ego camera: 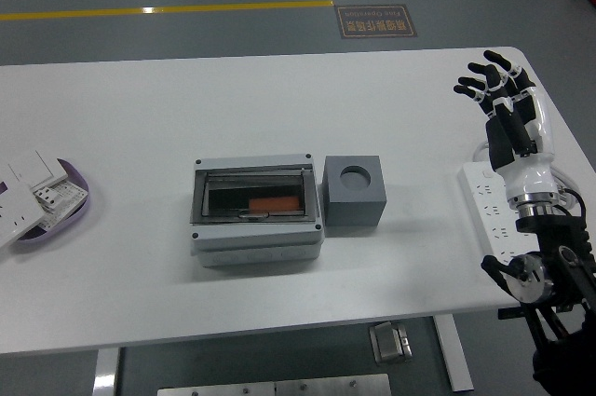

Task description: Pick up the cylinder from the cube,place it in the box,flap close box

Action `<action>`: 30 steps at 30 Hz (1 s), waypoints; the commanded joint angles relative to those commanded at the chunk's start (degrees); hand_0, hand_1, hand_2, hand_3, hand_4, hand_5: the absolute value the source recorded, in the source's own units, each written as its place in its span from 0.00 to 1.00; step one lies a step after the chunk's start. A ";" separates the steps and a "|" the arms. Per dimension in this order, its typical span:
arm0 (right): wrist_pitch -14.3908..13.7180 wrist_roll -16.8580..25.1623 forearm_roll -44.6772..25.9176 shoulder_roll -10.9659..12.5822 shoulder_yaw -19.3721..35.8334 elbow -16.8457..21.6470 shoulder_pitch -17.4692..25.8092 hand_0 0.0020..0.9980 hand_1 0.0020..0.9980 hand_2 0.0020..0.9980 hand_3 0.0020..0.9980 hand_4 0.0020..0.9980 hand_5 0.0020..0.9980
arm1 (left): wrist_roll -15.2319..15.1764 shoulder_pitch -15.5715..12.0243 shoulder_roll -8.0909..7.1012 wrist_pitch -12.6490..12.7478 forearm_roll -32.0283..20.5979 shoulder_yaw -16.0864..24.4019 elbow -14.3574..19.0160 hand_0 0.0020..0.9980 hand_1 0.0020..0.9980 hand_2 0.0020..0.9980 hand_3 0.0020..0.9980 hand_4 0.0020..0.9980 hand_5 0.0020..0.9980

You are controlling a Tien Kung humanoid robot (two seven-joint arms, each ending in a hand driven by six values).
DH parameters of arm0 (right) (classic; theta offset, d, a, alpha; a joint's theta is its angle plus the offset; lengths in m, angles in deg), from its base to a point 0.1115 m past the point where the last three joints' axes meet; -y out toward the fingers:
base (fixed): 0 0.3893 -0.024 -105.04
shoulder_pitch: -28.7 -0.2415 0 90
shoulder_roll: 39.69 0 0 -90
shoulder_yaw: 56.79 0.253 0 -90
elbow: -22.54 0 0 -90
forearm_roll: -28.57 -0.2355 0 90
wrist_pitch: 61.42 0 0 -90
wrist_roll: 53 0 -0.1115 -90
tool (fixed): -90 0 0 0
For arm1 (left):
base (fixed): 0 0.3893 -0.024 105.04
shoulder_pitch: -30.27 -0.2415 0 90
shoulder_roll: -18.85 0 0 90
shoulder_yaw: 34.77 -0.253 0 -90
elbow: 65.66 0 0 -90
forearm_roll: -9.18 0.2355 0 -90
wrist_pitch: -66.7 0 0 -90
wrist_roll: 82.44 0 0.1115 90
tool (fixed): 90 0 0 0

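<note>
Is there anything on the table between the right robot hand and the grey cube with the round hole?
Nothing visible. The right robot hand is open above the table's far right corner, and only bare white table lies between it and the cube. The power strip sits nearer the front, off that line.

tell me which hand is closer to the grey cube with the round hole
Right. The right hand, fingers spread and holding nothing, is over the table's far right corner, well to the right of the cube and beyond it. The left hand is out of view.
</note>
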 joint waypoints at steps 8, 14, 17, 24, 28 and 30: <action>-0.33 -0.16 0.40 -0.15 0.41 -0.30 0.49 0.50 0.48 0.58 0.65 0.78 0.36 | -0.06 0.13 -0.09 -0.04 0.51 0.62 -0.07 0.61 0.62 0.58 0.63 0.68 0.20; -0.49 -0.31 0.72 -0.14 0.38 -0.46 0.58 0.49 0.48 0.58 0.65 0.78 0.36 | 0.08 0.22 -0.39 -0.18 1.11 1.06 -0.06 0.61 0.62 0.58 0.63 0.68 0.20; -0.63 -0.35 0.93 -0.11 0.25 -0.53 0.55 0.48 0.47 0.58 0.65 0.78 0.36 | 0.15 0.20 -0.66 -0.19 1.29 1.25 -0.03 0.61 0.62 0.58 0.63 0.68 0.20; -0.77 -0.75 2.14 -0.02 0.71 -0.52 0.47 0.48 0.47 0.58 0.66 0.78 0.36 | 0.25 0.13 -1.18 -0.23 1.65 1.44 0.00 0.61 0.62 0.58 0.63 0.68 0.20; -0.74 -0.89 2.52 -0.09 1.40 -0.45 0.65 0.48 0.47 0.58 0.66 0.78 0.36 | 0.20 0.03 -1.22 -0.12 1.27 1.24 -0.01 0.61 0.62 0.58 0.63 0.68 0.20; -0.74 -0.91 2.68 -0.20 1.75 -0.40 0.71 0.48 0.47 0.58 0.65 0.78 0.36 | 0.22 -0.11 -1.14 -0.03 1.09 1.21 0.00 0.61 0.62 0.58 0.63 0.68 0.20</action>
